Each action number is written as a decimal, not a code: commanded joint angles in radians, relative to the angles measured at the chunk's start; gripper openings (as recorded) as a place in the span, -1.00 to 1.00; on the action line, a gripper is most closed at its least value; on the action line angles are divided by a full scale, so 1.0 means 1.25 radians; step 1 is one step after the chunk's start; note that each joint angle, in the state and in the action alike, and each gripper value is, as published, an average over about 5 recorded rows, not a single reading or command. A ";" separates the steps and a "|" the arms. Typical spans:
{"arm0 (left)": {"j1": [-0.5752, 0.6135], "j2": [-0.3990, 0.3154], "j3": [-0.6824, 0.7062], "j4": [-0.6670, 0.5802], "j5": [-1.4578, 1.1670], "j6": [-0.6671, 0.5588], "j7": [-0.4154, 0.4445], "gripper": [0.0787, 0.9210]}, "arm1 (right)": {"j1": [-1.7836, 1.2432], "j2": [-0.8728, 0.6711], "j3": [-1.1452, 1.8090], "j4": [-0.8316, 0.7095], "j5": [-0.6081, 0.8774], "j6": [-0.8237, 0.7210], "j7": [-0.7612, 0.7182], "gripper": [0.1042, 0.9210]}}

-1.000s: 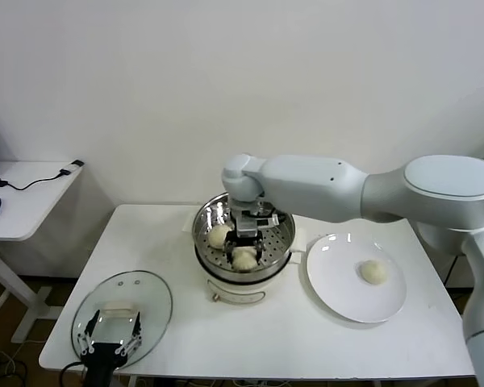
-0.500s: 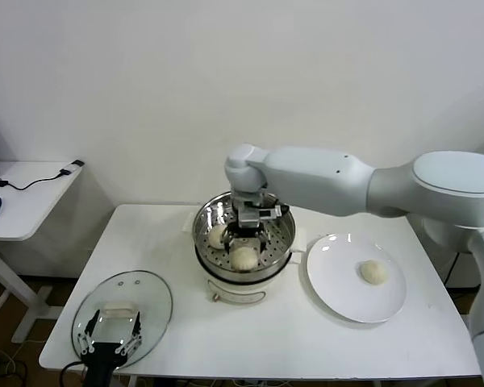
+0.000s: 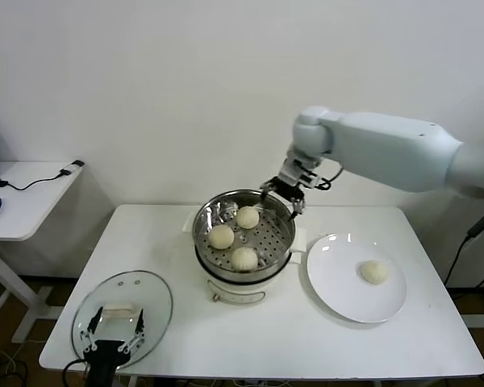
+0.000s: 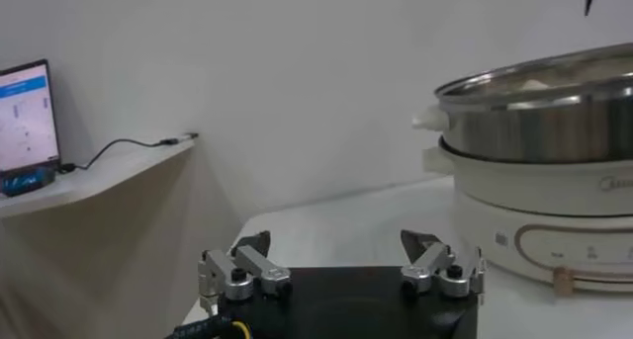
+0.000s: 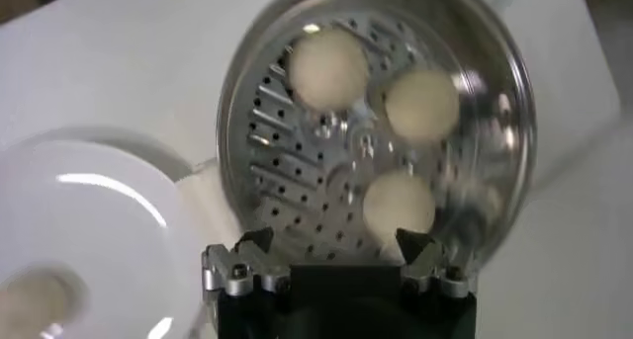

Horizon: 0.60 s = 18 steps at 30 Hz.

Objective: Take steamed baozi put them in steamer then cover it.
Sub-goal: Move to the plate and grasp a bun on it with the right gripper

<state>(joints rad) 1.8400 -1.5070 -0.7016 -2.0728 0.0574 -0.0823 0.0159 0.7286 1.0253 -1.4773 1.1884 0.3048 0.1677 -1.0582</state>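
Note:
The steamer (image 3: 268,239) stands mid-table on its white pot base. Three baozi lie in it: one at the back (image 3: 248,216), one on the left (image 3: 221,236), one at the front (image 3: 244,258). A fourth baozi (image 3: 373,272) lies on the white plate (image 3: 339,284). My right gripper (image 3: 280,197) is open and empty, hanging above the steamer's far right rim. In the right wrist view it (image 5: 336,242) looks down on the steamer (image 5: 287,163) and its three baozi. The glass cover (image 3: 149,294) lies flat at the front left. My left gripper (image 3: 113,334) is open at its near edge.
The left wrist view shows the steamer's steel wall (image 4: 554,124) to one side of my left gripper (image 4: 341,242). A side desk (image 3: 20,201) with cables stands to the left of the table. The plate (image 5: 89,212) lies right of the steamer.
My right gripper has risen out of the steamer and swung to the back right, leaving a baozi inside. The left arm has not moved.

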 commanded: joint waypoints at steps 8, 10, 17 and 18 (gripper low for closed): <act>0.000 0.000 -0.002 -0.007 0.000 0.006 0.000 0.77 | -0.232 -0.341 0.153 -0.037 -0.048 -0.264 -0.045 0.76; 0.000 0.000 -0.002 -0.006 0.002 0.007 0.000 0.77 | -0.286 -0.347 0.203 -0.059 -0.091 -0.255 -0.055 0.76; -0.003 0.001 -0.006 -0.008 0.008 0.013 0.001 0.77 | -0.449 -0.335 0.343 -0.129 -0.176 -0.238 -0.062 0.76; -0.003 0.000 -0.006 -0.008 0.009 0.013 0.001 0.77 | -0.468 -0.331 0.358 -0.138 -0.185 -0.237 -0.061 0.76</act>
<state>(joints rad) 1.8357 -1.5068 -0.7090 -2.0817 0.0651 -0.0675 0.0163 0.3880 0.6880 -1.2258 1.0933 0.1945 -0.0830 -1.1117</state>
